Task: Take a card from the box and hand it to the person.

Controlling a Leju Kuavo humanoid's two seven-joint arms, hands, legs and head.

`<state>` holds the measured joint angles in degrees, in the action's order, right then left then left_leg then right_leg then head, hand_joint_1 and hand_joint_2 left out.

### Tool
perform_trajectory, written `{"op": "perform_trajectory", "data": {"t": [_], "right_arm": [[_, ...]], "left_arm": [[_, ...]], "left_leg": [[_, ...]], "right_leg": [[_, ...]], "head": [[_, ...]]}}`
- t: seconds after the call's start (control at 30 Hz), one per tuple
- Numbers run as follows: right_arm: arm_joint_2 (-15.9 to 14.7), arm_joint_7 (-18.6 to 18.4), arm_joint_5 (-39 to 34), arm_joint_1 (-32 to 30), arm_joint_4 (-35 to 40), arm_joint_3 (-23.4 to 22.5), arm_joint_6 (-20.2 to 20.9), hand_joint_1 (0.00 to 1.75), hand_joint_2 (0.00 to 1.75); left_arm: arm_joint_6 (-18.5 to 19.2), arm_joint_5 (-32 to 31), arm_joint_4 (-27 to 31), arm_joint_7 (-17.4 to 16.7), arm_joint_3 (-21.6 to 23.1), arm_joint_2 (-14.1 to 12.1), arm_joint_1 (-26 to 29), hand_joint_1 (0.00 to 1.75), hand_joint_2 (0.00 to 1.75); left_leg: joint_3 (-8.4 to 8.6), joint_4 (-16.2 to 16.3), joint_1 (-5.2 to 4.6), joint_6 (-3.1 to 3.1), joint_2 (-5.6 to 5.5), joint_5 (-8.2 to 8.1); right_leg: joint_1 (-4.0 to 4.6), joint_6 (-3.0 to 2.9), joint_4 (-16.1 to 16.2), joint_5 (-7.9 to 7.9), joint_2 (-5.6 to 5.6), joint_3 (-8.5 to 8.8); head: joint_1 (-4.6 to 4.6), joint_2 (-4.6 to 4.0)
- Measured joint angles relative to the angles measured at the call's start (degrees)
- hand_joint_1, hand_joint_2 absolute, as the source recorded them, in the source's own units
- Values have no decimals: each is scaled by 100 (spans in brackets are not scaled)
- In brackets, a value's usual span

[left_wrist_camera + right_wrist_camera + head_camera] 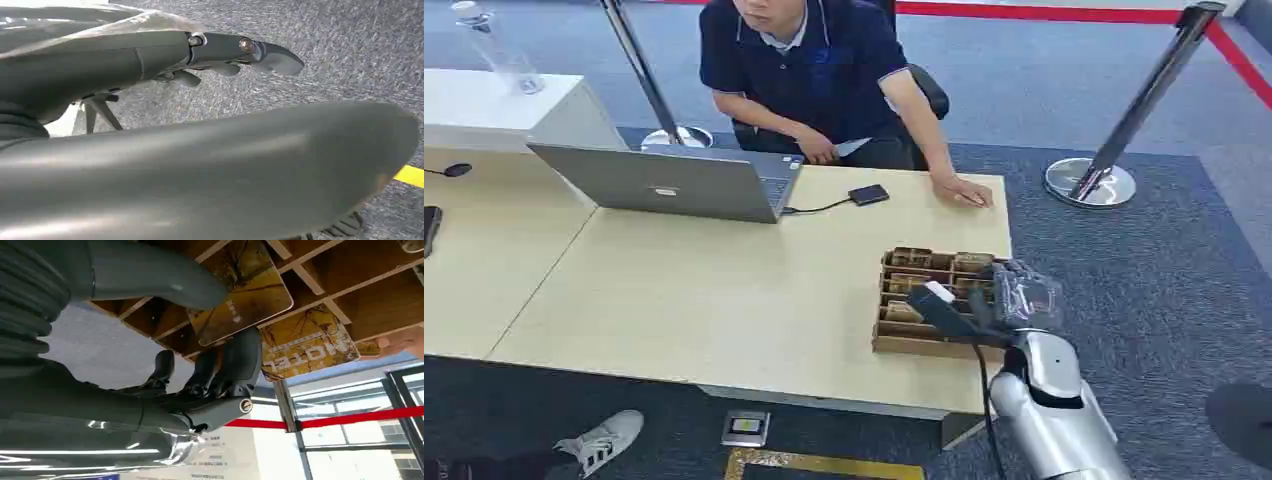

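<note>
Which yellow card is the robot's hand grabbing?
The tilted card pinched between the right hand's thumb and dark fingers, its corner lifted out of the box. The card printed HOTEL beside it lies untouched.

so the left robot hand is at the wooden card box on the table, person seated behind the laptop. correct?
Wrong arm: it is the right robot hand at the wooden card box on the table, as the head view shows. The person does sit behind the laptop.
</note>
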<state>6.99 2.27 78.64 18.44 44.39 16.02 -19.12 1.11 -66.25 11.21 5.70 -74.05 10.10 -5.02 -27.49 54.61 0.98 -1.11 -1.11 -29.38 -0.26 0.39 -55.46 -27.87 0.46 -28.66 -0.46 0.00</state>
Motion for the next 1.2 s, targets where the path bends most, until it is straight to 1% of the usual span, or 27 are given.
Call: {"op": "perform_trajectory", "data": {"t": [0.23, 0.27, 0.33, 0.4, 0.47, 0.5, 0.53, 0.57, 0.73, 0.97, 1.13, 1.2], "right_arm": [[15, 28, 0, 2, -26, -20, -7, 99, 175], [17, 33, 0, 3, -26, -20, -7, 106, 175], [22, 42, 0, 5, -33, -22, -7, 106, 175], [35, 42, 0, 6, -46, -24, -7, 115, 175], [50, 42, 4, 6, -48, -26, -4, 119, 175], [52, 41, 11, 6, -48, -26, -4, 124, 175], [57, 42, 24, 6, -46, -26, -2, 124, 175], [61, 42, 30, 5, -46, -26, -2, 175, 175], [63, 55, 52, -24, -3, -26, -76, 175, 175], [57, 99, 57, -293, 392, -26, -26, 175, 175], [4, 395, -98, -520, 1052, -26, 152, 175, 175], [-13, 455, -160, -607, 1291, -26, 221, 175, 175]], "left_arm": [[-7, 20, 0, 0, 0, 0, 1, 0, 0], [-7, 26, -2, 0, 0, 0, 1, 0, 0], [-9, 28, -2, 0, 0, 0, 1, 0, 0], [-9, 28, -2, 0, 0, 0, 1, 0, 0], [-11, 44, -2, 0, 0, 0, 1, 0, 0], [-11, 44, -4, 0, 0, 0, 1, 0, 0], [-11, 44, -4, 0, 0, 0, 1, 0, 0], [-11, 44, -4, 0, 0, 0, 1, 0, 0], [-11, 41, -7, 0, 0, 0, 2, 0, 0], [-9, 26, -9, 4, 0, 0, 0, 0, 0], [-7, 44, -11, 4, 0, 0, 0, 0, 0], [-7, 52, -11, 6, 0, 0, 3, 0, 0]], "left_leg": [[0, 0, 0, 0, 0, 0], [1, 0, 0, 0, 0, 0], [0, 0, 0, 0, 0, 0], [1, 0, 0, 0, 0, 0], [1, 0, 0, 0, 0, 0], [1, 0, 0, 0, 0, 0], [1, 0, 0, 0, 0, 0], [1, 0, 0, 0, 0, 0], [2, 0, 0, 0, 0, 0], [0, 0, 0, 0, 0, 0], [-5, 0, 0, 0, 0, 0], [-10, 0, 0, 0, 0, 0]], "right_leg": [[0, 0, 0, 0, 0, 1], [0, 0, 0, 0, 0, 1], [0, 0, 0, 0, 0, 1], [0, 0, 0, 0, 0, 1], [0, 0, 0, 0, 0, 0], [0, 0, 0, 0, 0, 0], [0, 0, 0, 0, 0, 0], [0, 0, 0, 0, 0, 0], [0, 0, 0, 0, 0, 1], [0, 0, 0, 0, 0, -1], [0, 0, 1, 0, 0, -6], [0, 0, 1, 0, 0, -11]], "head": [[0, 0], [0, 0], [0, 0], [0, 0], [0, 0], [0, 0], [0, 0], [0, 0], [0, 0], [0, 0], [0, 0], [0, 0]]}}
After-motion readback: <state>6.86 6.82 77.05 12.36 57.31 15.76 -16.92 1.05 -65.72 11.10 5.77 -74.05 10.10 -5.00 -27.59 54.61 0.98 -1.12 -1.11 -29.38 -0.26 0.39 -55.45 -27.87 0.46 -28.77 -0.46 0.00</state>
